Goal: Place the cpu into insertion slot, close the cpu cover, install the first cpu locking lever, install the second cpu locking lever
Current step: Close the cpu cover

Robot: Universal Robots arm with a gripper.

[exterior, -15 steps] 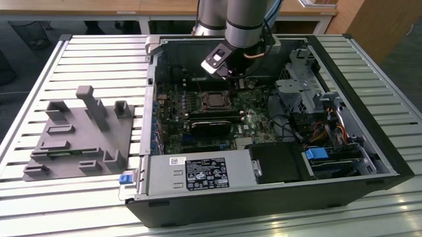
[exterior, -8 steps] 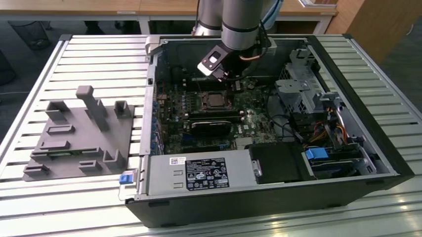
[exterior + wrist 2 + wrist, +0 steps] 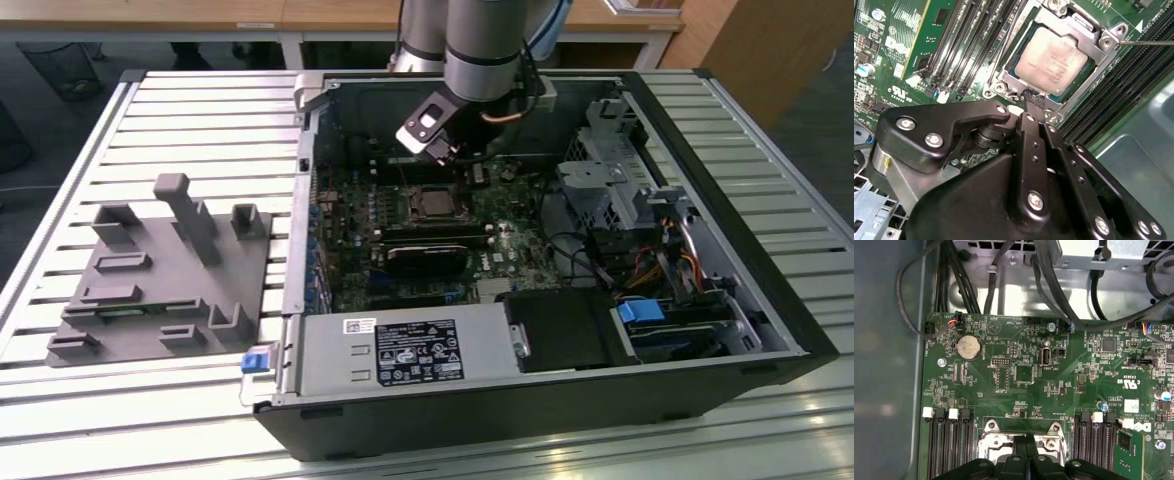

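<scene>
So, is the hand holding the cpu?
No, the cpu lies flat in the insertion slot, ahead of the shut hand.

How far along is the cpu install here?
Done: the cpu sits in the slot, and the cover looks down around it. In hand: nothing; the shut gripper has its tips at the cover's edge. Left: one thin lever sticks out sideways, seemingly unlatched; the other I cannot make out.

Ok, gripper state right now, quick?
Gripper: shut, holding nothing; tips at the edge of the thin square silvery metal cpu cover.
</scene>
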